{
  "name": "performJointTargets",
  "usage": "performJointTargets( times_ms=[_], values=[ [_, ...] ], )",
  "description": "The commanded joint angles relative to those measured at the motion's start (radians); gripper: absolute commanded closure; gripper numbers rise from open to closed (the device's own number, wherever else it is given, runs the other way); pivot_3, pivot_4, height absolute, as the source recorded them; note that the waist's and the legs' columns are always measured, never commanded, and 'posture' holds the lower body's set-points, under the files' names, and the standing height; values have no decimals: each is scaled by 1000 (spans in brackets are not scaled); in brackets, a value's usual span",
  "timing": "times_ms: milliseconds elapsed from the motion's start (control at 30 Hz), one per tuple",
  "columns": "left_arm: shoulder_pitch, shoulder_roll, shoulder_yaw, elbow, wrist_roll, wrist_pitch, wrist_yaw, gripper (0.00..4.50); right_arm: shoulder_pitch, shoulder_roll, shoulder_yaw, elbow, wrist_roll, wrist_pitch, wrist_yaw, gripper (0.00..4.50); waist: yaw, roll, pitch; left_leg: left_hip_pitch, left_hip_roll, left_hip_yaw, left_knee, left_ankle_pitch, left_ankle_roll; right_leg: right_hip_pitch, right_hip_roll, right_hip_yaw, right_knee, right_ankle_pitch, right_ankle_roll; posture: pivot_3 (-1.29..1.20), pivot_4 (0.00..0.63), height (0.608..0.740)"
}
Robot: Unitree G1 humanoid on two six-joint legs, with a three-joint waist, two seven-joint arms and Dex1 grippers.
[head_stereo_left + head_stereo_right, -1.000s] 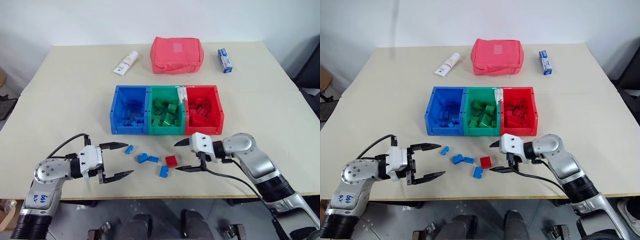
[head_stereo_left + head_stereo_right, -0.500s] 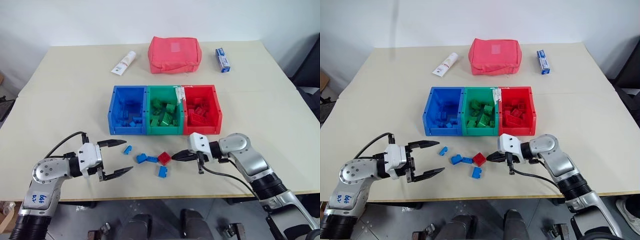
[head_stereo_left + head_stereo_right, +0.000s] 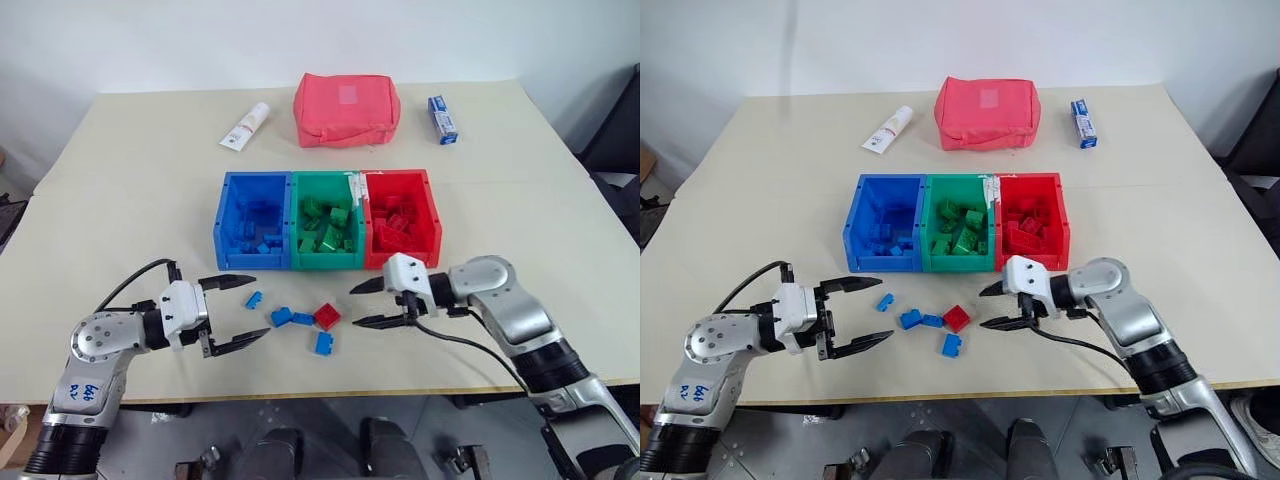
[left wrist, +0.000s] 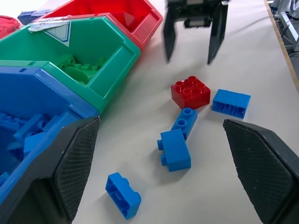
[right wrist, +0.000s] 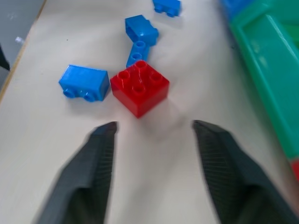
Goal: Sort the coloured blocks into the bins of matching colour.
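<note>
Table is carrying everything, with three joined bins sitting in a row across its middle: blue bin, green bin, red bin, their long sides running away from the robot. Each one is holding a pile of bricks of its own colour.

Behind them a pink pouch, a white tube and a small blue-and-white carton are lying along the far edge.

Left gripper is hanging just above the table with fingers wide apart, nothing between them. Right gripper is facing it, fingers also spread and empty, the red brick sitting just beyond its tips, untouched.

Loose bricks between the grippers: one red, four blue. Left wrist view is showing the red one's four studs pointing up, plus a long blue brick tipped on its side, hollow underside facing the camera. Right wrist view is showing that same brick's studs instead. A narrow blue brick is touching a chunkier one; the fourth blue brick is lying apart, near the blue bin.
</note>
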Motion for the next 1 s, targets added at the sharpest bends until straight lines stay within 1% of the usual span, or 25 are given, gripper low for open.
performJointTargets(
  times_ms=[33, 67, 300, 400, 433, 467, 500, 533, 600, 667, 700, 833, 1000],
  values=[
    [3, 10, 13, -16, 0, -13, -3, 0, -46, 47, 27, 70, -42, -116, -7, 178, 0, 0, 0, 0, 0, 0, 0, 0, 0, 0, 0, 0, 0, 0, 0, 0, 150, 740],
    [8, 11, 16, -19, 0, -12, -2, 0, -60, 56, 43, 97, -56, -143, 4, 54, 0, 0, 0, 0, 0, 0, 0, 0, 0, 0, 0, 0, 0, 0, 0, 0, 150, 740],
    [21, 12, 22, -28, 0, -12, 6, 0, -107, 110, 89, 187, -71, -199, 73, 54, -1, 0, 0, 0, 0, 0, 0, 0, 0, 0, 1, 0, 0, 0, 0, 0, 150, 740],
    [20, 13, 26, -28, 1, -13, 11, 0, -108, 120, 81, 199, -64, -207, 82, 647, -1, 0, 0, 0, 0, 0, 0, 0, 0, 0, 1, 0, 0, 0, 0, 0, 150, 740],
    [21, 13, 27, -27, 1, -14, 11, 0, -106, 121, 78, 200, -60, -205, 88, 997, -1, 0, 0, 0, 0, 0, 0, 0, 0, 0, 1, 0, 0, 0, 0, 0, 150, 740],
    [21, 13, 27, -26, 1, -14, 11, 0, -103, 120, 75, 199, -58, -206, 91, 997, -1, 0, 0, 0, 0, 0, 0, 0, 0, 0, 1, 0, 0, 0, 0, 0, 150, 740],
    [22, 13, 26, -26, 0, -15, 12, 0, -97, 114, 71, 193, -58, -208, 90, 1429, -1, 0, 0, 0, 0, 0, 0, 0, 0, 0, 1, 0, 0, 0, -1, 0, 150, 740],
    [23, 12, 25, -26, 0, -16, 12, 0, -92, 110, 68, 189, -58, -209, 89, 1541, -1, 0, 0, 0, 0, 0, 0, 0, 0, 0, 1, 1, 0, 0, -1, 0, 150, 740],
    [22, 11, 23, -26, 0, -16, 13, 0, -85, 103, 58, 184, -60, -212, 78, 2130, -1, 0, 0, 0, 1, 0, 0, 0, 0, -1, 1, 1, 0, 0, -1, 0, 150, 740],
    [18, 6, 18, -25, 1, -16, 14, 0, -74, 91, 32, 170, -59, -212, 50, 2849, 0, 0, 0, 0, 1, 0, 0, 0, 0, 0, 1, 1, 0, 0, -1, 0, 150, 740],
    [15, 3, 15, -23, 1, -17, 15, 0, -65, 84, 14, 155, -48, -208, 43, 3098, 0, 0, 0, 0, 0, 0, 0, 0, 0, 0, 1, 1, 0, 0, -1, 0, 150, 740],
    [0, -6, 2, -10, 4, -18, 16, 0, -16, 50, -52, 78, -8, -179, 12, 3098, 1, 0, 0, 0, 0, 0, 0, 0, 0, -1, 1, 1, 0, 0, -1, 0, 150, 740],
    [-31, -29, -11, 0, -2, -9, 22, 0, 46, 14, -194, -66, 97, -50, -79, 3098, 2, 0, 0, 0, 0, 0, 0, 0, -1, 0, 1, 1, 0, 0, -1, 0, 150, 740]
  ],
)
